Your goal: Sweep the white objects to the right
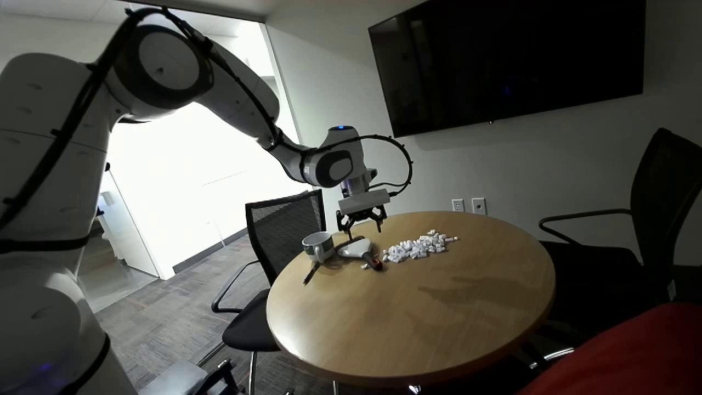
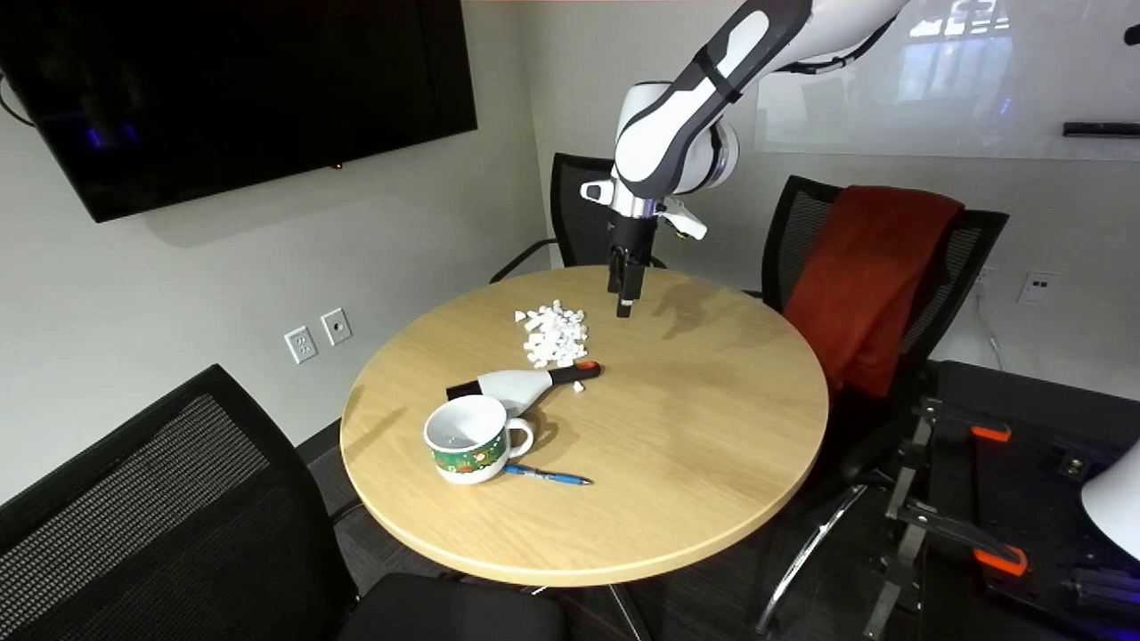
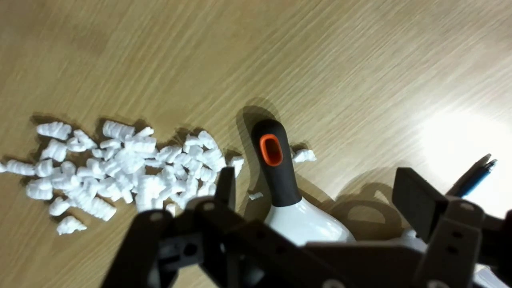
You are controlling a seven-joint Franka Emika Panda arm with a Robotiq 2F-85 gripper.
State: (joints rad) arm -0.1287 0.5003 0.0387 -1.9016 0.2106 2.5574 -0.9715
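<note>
The white objects, a loose cluster of small white foam-like pieces, lie on the round wooden table in both exterior views (image 1: 415, 248) (image 2: 557, 334) and at the left of the wrist view (image 3: 128, 168). A few stray pieces lie beside the brush handle. The brush has a white body and a black handle with an orange-rimmed hole; it lies flat beside the cluster (image 1: 356, 248) (image 2: 518, 388) (image 3: 282, 180). My gripper (image 1: 364, 230) (image 2: 623, 298) (image 3: 317, 186) is open and empty above the table. In the wrist view its fingers are either side of the brush, whose head is hidden.
A mug (image 1: 318, 246) (image 2: 470, 436) stands close to the brush head. A blue pen (image 2: 548, 475) (image 3: 476, 178) lies by the mug. The round table (image 1: 417, 323) has chairs around it, one with a red cloth (image 2: 864, 276). A wall screen (image 1: 510, 60) hangs behind.
</note>
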